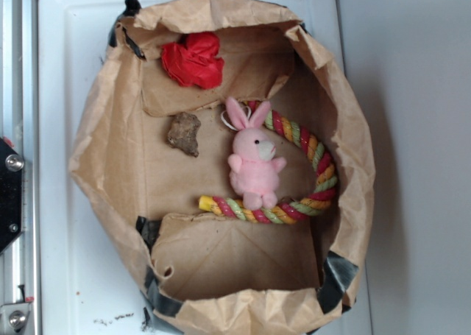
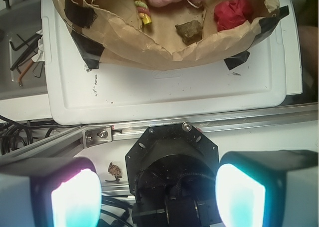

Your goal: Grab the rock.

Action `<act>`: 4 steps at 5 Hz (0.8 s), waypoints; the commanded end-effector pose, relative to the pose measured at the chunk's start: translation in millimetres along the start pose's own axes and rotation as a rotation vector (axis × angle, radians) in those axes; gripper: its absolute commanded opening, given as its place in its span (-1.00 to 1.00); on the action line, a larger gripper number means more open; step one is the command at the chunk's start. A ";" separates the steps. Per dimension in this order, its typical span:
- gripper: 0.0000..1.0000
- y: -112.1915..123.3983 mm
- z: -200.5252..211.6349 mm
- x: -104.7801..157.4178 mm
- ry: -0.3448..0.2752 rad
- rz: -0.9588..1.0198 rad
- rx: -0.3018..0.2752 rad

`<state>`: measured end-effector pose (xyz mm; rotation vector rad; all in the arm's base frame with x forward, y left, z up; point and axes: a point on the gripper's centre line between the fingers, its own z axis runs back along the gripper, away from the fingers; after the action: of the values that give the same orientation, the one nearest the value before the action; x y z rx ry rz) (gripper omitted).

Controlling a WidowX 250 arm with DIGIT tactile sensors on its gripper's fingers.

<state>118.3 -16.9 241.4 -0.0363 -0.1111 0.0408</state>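
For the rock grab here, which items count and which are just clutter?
Job:
rock
gripper, open, outside the bag

Clutter:
red paper wad
pink bunny
rope ring
paper bag

Rock point(image 1: 184, 133) open above; bunny point(image 1: 254, 162) near, bag wall point(image 1: 96, 151) apart.

End effector point(image 2: 158, 192) empty, fingers point(image 2: 75, 197) wide apart
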 end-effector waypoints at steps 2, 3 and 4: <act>1.00 -4.3 -0.5 33.3 -0.036 0.062 -0.019; 1.00 -1.6 -6.4 65.4 -0.070 0.118 -0.009; 1.00 11.2 -20.0 97.3 -0.111 0.156 0.008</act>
<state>214.5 -9.0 218.1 -0.0416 -0.1761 0.1734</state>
